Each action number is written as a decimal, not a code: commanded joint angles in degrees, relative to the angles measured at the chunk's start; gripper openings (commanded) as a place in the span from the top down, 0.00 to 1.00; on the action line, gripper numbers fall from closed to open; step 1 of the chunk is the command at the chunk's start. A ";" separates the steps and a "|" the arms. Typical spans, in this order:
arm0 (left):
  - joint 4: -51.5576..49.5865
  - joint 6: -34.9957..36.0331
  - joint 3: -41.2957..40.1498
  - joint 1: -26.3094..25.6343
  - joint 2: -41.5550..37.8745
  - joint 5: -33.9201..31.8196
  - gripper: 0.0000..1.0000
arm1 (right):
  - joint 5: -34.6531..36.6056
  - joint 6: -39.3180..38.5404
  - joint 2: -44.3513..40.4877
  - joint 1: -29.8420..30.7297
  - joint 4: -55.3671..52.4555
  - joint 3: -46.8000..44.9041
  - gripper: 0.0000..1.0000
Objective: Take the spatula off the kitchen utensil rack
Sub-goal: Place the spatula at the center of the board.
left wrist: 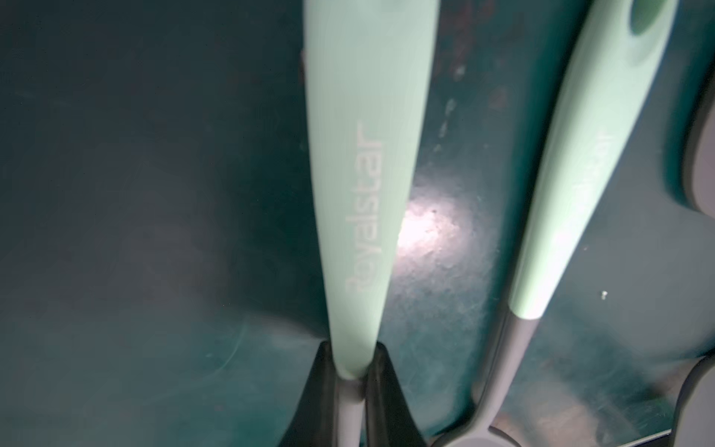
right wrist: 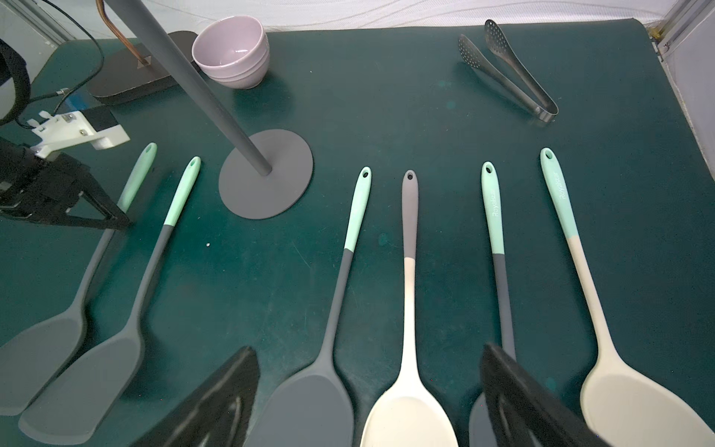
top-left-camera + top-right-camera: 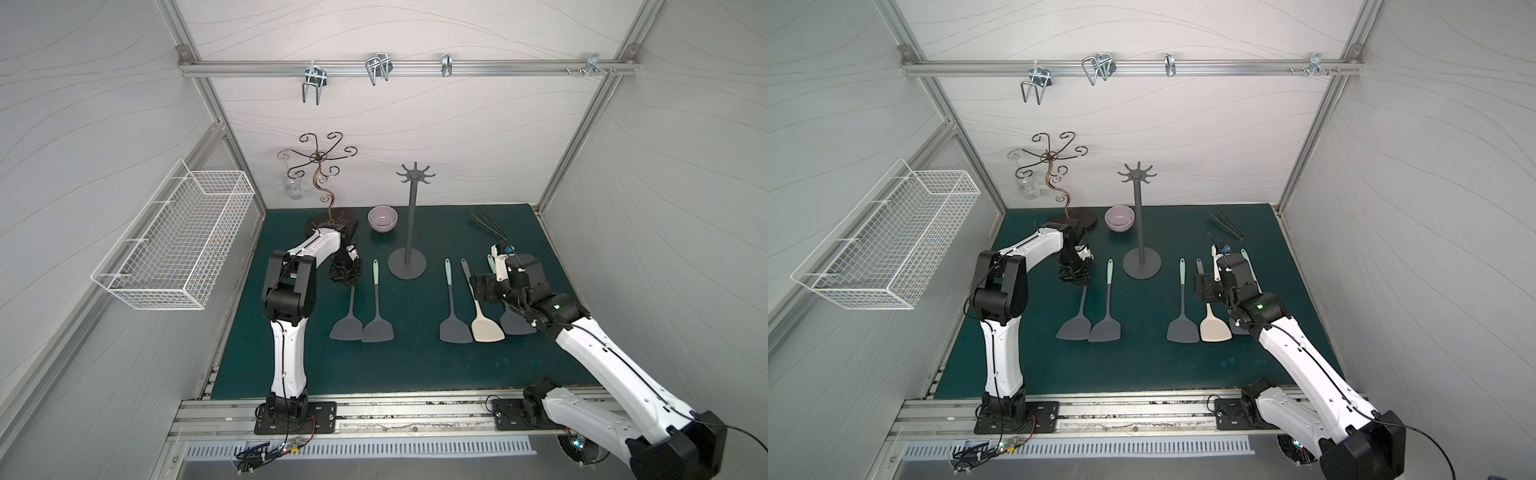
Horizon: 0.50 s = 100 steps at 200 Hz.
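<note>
The kitchen utensil rack (image 3: 409, 232) (image 3: 1140, 232) (image 2: 267, 174) is a dark grey stand at mid-back of the green mat, and nothing hangs on its hook crown (image 3: 415, 172). Several utensils lie in a row on the mat. My left gripper (image 3: 347, 284) (image 3: 1077, 281) (image 1: 350, 381) (image 2: 116, 220) is shut on the handle of the leftmost spatula (image 3: 346, 328) (image 3: 1074, 328) (image 1: 360, 154), where mint meets grey. Its grey blade is down at the mat. My right gripper (image 3: 484, 291) (image 2: 367, 387) hangs open above a grey spatula (image 2: 309, 402) and a cream spatula (image 2: 408, 410), holding nothing.
A second mint-handled spatula (image 3: 377, 328) lies right beside the held one. A lilac bowl (image 3: 382, 219), a bronze scrolled stand (image 3: 328, 187) and metal tongs (image 3: 488, 228) stand or lie at the back. A white wire basket (image 3: 178, 241) hangs on the left wall.
</note>
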 commanded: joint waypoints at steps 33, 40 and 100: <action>-0.49 0.08 1.37 0.10 -0.98 -0.15 0.64 | 8.18 2.84 -2.10 -1.10 1.49 -0.51 0.01; -0.53 0.22 1.45 0.10 -1.86 -0.36 0.59 | 9.32 2.72 -2.29 -1.18 2.54 -0.89 0.01; -4.10 6.88 8.04 0.54 -14.77 -5.53 0.21 | 21.95 1.81 5.79 -2.75 9.85 0.32 0.01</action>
